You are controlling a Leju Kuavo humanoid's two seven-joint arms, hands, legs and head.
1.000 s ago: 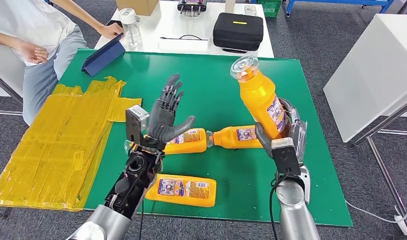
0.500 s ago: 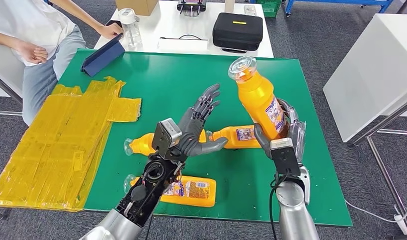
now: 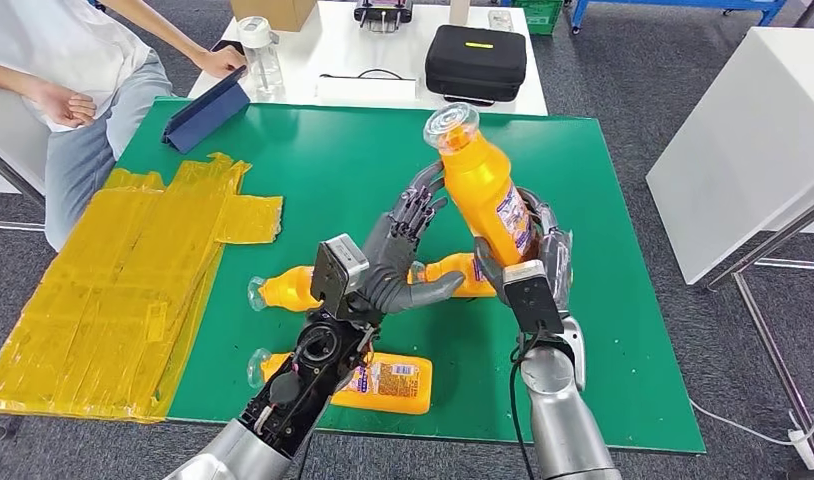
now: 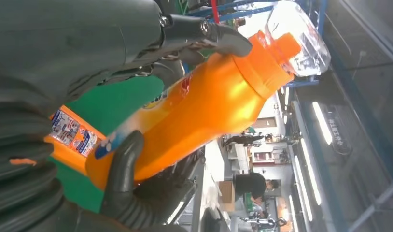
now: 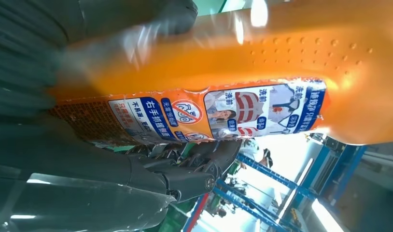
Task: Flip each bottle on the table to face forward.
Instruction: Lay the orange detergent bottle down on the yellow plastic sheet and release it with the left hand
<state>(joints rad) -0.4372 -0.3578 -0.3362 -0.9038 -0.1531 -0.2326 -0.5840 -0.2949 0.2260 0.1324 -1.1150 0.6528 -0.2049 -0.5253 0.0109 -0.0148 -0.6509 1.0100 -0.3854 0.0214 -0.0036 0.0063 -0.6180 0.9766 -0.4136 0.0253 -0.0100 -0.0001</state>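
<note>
- The right hand (image 3: 531,262) grips the lower body of an orange bottle (image 3: 480,185), holding it raised above the middle of the green table (image 3: 623,330); the bottle leans with its clear cap (image 3: 451,125) toward the far edge.
- In the right wrist view the bottle's printed label (image 5: 209,113) faces the camera, with dark fingers (image 5: 204,164) curled around the body.
- The left hand (image 3: 393,262) is spread, its fingers reaching up to the side of the held bottle; the left wrist view shows a fingertip (image 4: 228,41) on the bottle's shoulder and the right hand's thumb (image 4: 122,164) against its lower part.
- A second bottle (image 3: 288,288) lies on its side behind the left hand, cap toward the left edge.
- A third bottle (image 3: 453,272) lies on its side between the two hands, partly hidden.
- A fourth bottle (image 3: 388,382) lies on its side near the near edge, label up.
- Yellow plastic sheeting (image 3: 123,280) covers the left edge of the table.
- A person (image 3: 73,70) sits beyond the far left corner.
</note>
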